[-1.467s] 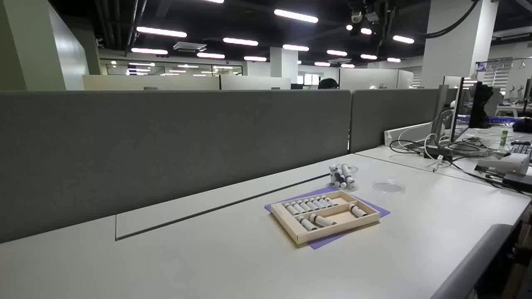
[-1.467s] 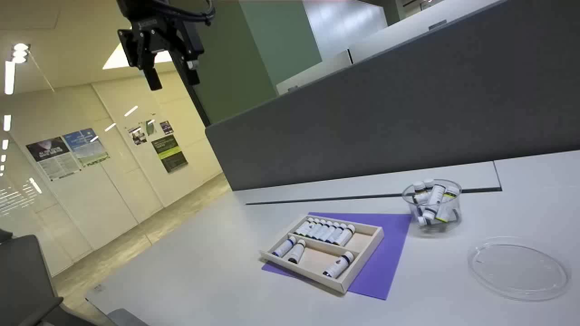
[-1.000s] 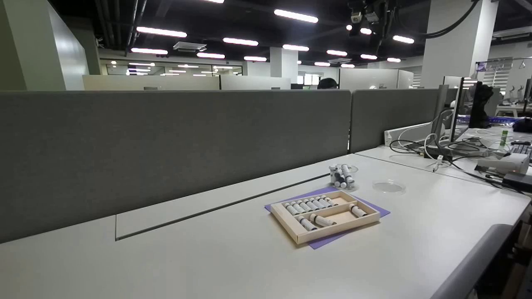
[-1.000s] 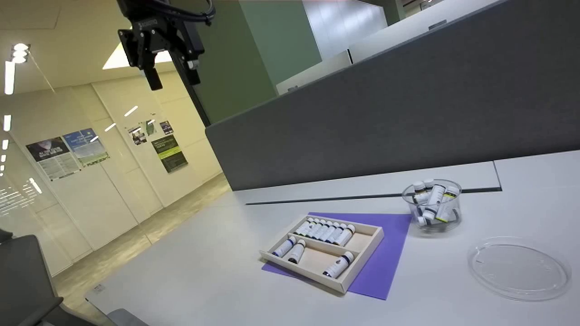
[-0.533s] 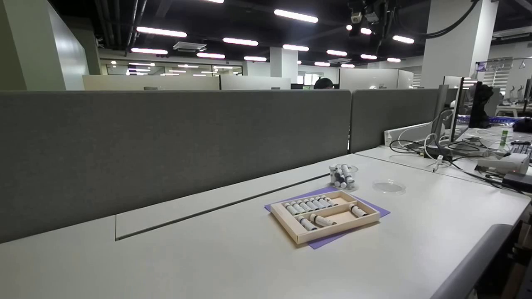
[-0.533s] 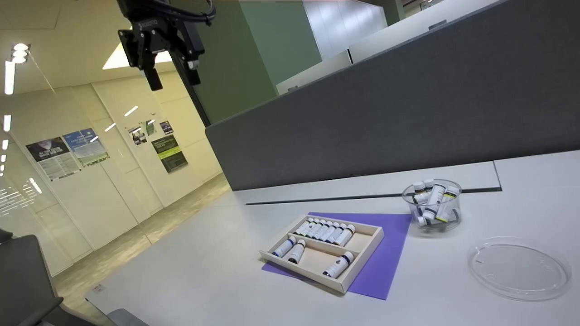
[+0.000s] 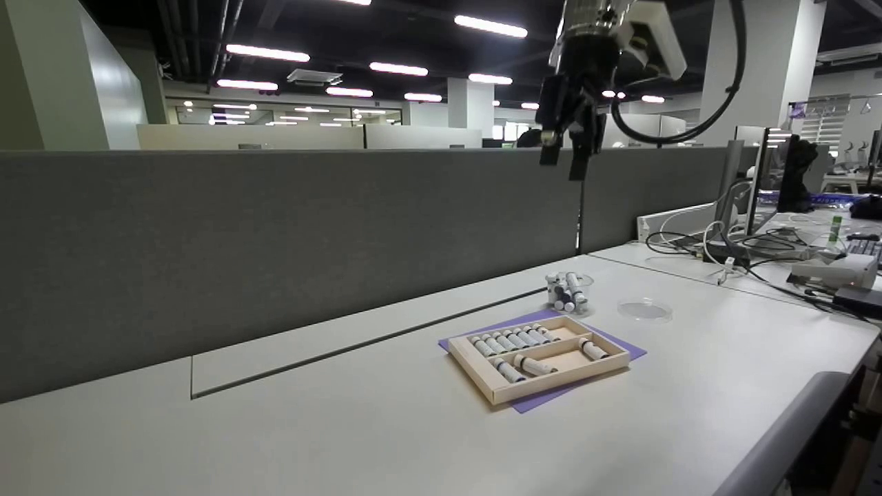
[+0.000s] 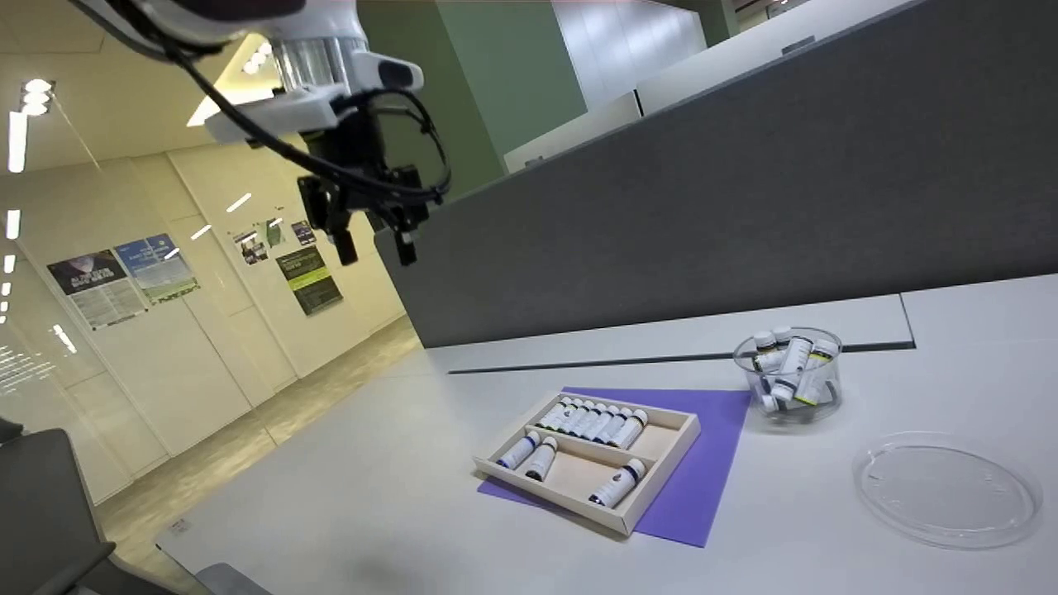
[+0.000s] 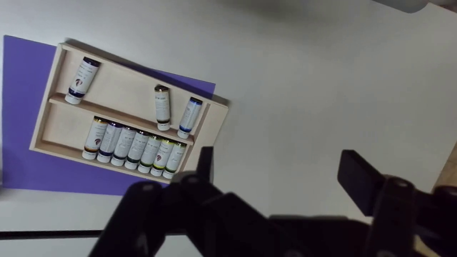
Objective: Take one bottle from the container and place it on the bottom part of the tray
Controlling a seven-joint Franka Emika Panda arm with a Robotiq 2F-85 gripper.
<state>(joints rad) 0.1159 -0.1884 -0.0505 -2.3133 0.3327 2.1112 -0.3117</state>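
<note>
Gripper (image 8: pixel 376 253): spread wide, empty between the fingers, raised high.
Bottle (image 8: pixel 793 364): in the container (image 8: pixel 836 373), well apart from the gripper, lower, beyond the tray (image 9: pixel 125 89); slanting among others.
Bottle feel: probably light and smooth, apt to roll; stiff or squeezable unclear, so moderate pressure.
Bottle hold: best across the raised upper body, away from the cap and the container's rim.
Bottles (image 9: pixel 162 107) in tray: ten, below the gripper and off to one side; three in one compartment, seven in the other.
Bottles in container: at least five, more perhaps hidden.
Container, tray: one each.
Purple sheet (image 9: pixel 25 125): one, under the tray.
Lid (image 8: pixel 946 492): one, clear, farther off than the tray.
</note>
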